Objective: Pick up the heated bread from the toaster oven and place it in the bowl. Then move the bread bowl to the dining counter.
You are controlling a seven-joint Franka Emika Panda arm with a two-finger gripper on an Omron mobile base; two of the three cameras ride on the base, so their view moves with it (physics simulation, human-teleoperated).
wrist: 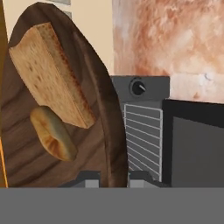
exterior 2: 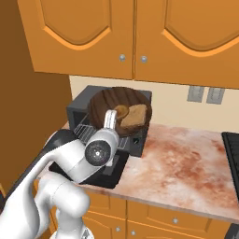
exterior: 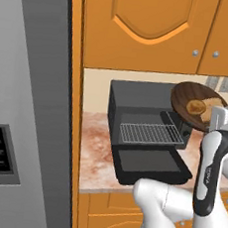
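My gripper (wrist: 114, 177) is clamped on the rim of the bowl (exterior 2: 107, 109), lifted clear of the marbled worktop (exterior 2: 186, 158) and tilted steeply in front of the toaster oven (exterior: 136, 106). Inside the bowl, the heated bread (wrist: 52, 133) sits just beside a flat tan slice (wrist: 52, 74) (both above my fingertips). The oven door (exterior: 148, 162) lies dropped open beneath, wire rack (exterior: 149, 133) bare; open worktop stretches to the right.
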